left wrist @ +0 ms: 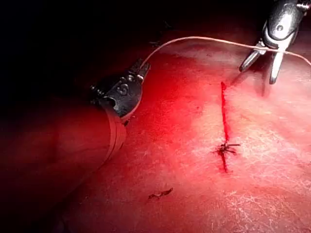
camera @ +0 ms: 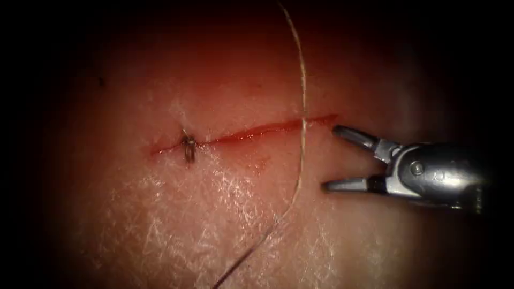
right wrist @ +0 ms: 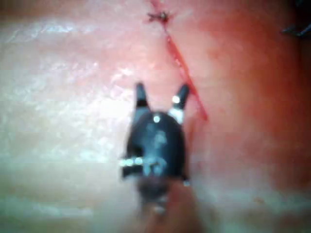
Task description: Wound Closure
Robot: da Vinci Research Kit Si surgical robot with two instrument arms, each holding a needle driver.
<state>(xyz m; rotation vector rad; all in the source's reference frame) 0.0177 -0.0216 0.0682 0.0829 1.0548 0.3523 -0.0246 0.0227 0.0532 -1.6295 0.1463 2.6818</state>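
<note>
No text, label, brand, number or sign can be read anywhere. The left end effector (left wrist: 141,69) carries a small mark on its body, too unclear to make out.

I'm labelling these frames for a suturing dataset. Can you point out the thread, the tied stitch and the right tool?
thread (camera: 303,107): endoscope view, on the strand where it nears the cut.
tied stitch (camera: 189,148): endoscope view, on the knot.
right tool (camera: 327,158): endoscope view, midway between its open jaw tips.

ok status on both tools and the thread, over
Right tool open, holds nothing. Left tool shut on thread, which crosses cut. One knot at cut's left end.
</note>
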